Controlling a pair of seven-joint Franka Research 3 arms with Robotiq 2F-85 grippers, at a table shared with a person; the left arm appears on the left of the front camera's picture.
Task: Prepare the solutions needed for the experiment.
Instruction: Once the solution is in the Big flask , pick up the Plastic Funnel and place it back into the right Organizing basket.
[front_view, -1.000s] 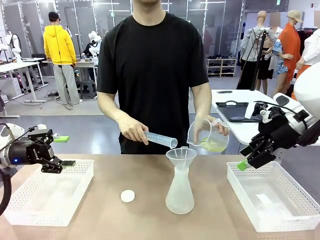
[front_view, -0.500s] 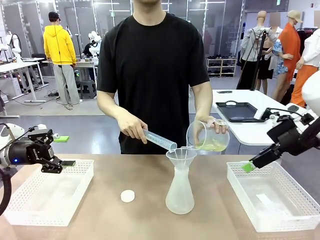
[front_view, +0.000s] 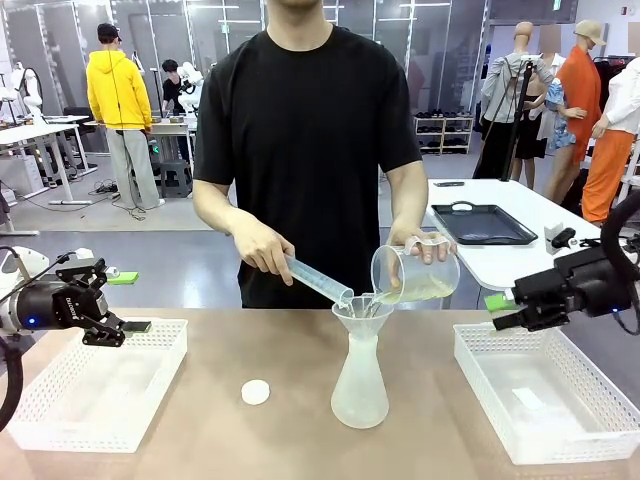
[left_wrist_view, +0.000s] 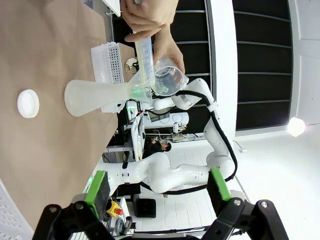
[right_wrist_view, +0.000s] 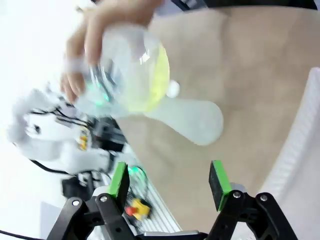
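Where you look from the front, the solutions (front_view: 422, 291) sit in a tipped beaker (front_view: 415, 268) that a person (front_view: 305, 130) holds over the funnel (front_view: 362, 308), at the middle of the tabletop (front_view: 200, 365). Left wrist view: left claw (left_wrist_view: 157, 186), fingers spread wide. Right wrist view: right claw (right_wrist_view: 168, 182), fingers apart, solutions beyond it.

Solutions (front_view: 418, 291) in beaker (front_view: 393, 264) over funnel (front_view: 362, 310), flask (front_view: 360, 395) below, cap (front_view: 256, 392) left

A white basket (front_view: 100, 390) lies below the left end effector (front_view: 133, 327), a second basket (front_view: 545, 395) below the right end effector (front_view: 500, 312); between them the counter (front_view: 220, 430) holds a frosted flask (front_view: 360, 390) with funnel (front_view: 362, 312), and a white cap (front_view: 256, 392).
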